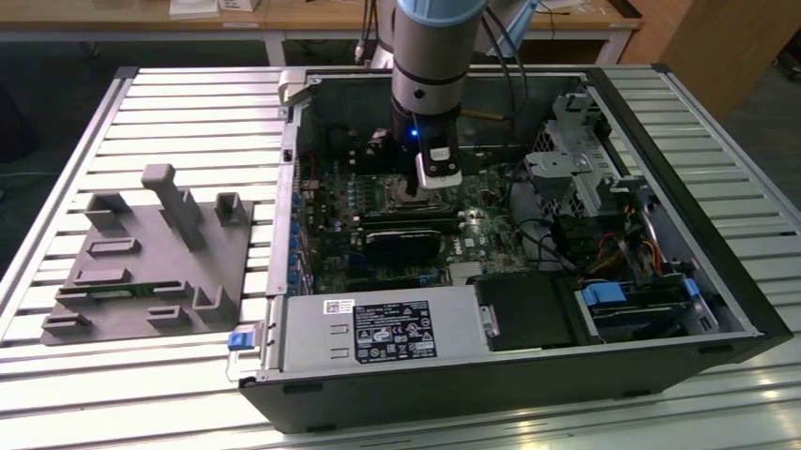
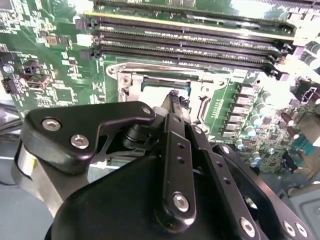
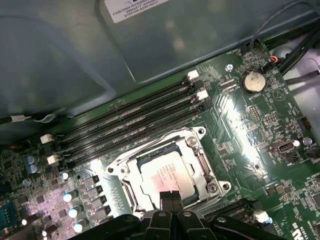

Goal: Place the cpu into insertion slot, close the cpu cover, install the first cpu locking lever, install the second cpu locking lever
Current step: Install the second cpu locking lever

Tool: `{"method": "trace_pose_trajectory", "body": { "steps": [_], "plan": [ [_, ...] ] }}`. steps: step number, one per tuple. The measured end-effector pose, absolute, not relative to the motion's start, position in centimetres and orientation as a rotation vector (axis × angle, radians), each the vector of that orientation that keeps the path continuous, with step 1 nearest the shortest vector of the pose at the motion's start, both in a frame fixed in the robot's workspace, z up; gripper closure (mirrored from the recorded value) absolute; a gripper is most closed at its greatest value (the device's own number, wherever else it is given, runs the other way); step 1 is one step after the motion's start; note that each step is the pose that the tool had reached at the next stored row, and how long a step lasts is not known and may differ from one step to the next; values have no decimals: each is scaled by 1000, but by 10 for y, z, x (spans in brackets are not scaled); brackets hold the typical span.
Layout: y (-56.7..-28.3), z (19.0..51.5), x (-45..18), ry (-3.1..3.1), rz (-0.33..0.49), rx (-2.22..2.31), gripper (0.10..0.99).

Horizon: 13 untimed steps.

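Fingertips pressed together with nothing between them, the gripper [image 3: 170,196] hangs right over the near edge of the socket, low in the first wrist view. Just past the tips sits the cpu [image 3: 162,172], its pale metal face flat inside the insertion slot [image 3: 131,196], so the placing looks done. Around it lies the cpu cover [image 3: 202,162], the silver frame seemingly down over the chip's edges, though whether it is fully seated I cannot tell. Whether either locking lever is latched is not clear, so I'd judge those steps open. In the second wrist view the tips [image 2: 175,100] sit at the silver frame, centre of frame. Further out, memory slots [image 3: 125,125] run diagonally above the socket, and in the exterior view the arm [image 1: 426,84] stands upright in the open computer case [image 1: 701,187], upper centre
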<state>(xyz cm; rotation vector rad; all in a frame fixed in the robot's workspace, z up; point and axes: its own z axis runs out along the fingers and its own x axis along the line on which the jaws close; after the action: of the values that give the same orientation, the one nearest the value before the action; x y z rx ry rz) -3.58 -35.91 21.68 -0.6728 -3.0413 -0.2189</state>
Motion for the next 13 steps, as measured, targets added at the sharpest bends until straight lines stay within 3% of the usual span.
{"method": "trace_pose_trajectory", "body": {
  "steps": [13],
  "plan": [
    [-351, 213, -42, -3115, -228, -680, 980]
  ]
}}
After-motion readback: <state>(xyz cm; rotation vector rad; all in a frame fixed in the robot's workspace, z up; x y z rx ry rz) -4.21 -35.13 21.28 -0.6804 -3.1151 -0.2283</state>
